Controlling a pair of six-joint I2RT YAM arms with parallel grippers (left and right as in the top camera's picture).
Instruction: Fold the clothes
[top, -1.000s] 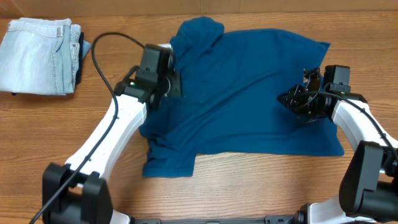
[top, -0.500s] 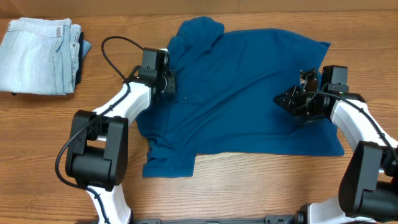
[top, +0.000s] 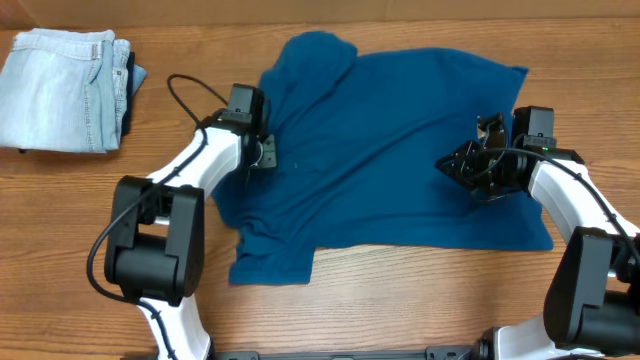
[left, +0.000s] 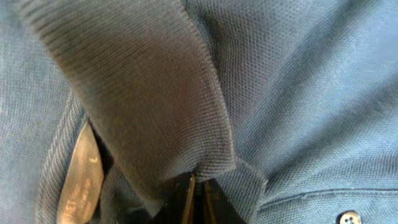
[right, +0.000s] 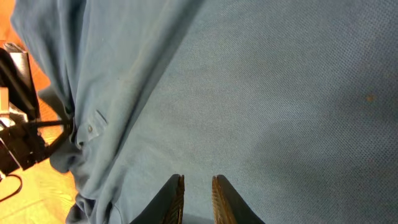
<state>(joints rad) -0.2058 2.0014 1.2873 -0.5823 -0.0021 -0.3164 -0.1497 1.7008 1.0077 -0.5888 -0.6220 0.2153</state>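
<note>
The clothes, a deep teal-blue polo shirt (top: 400, 150), lie spread across the table. My left gripper (top: 265, 152) sits at the shirt's left side by the neck. In the left wrist view its jaws (left: 199, 179) stand shut on the edge of the ribbed collar (left: 155, 93), beside a tan neck label (left: 78, 180). My right gripper (top: 445, 163) hovers above the shirt's right half and points left. In the right wrist view its fingers (right: 197, 178) stand a narrow gap apart with nothing between them.
Folded pale denim jeans (top: 65, 90) lie at the far left corner of the wooden table (top: 400, 300). A sleeve (top: 270, 262) hangs toward the front edge on the left. The left arm's black cable (top: 185, 82) loops over the table between jeans and shirt.
The left gripper has shut on the collar and shifted slightly down and left, dragging the neck area leftward. The right gripper has crept a little left, its jaws unchanged.
</note>
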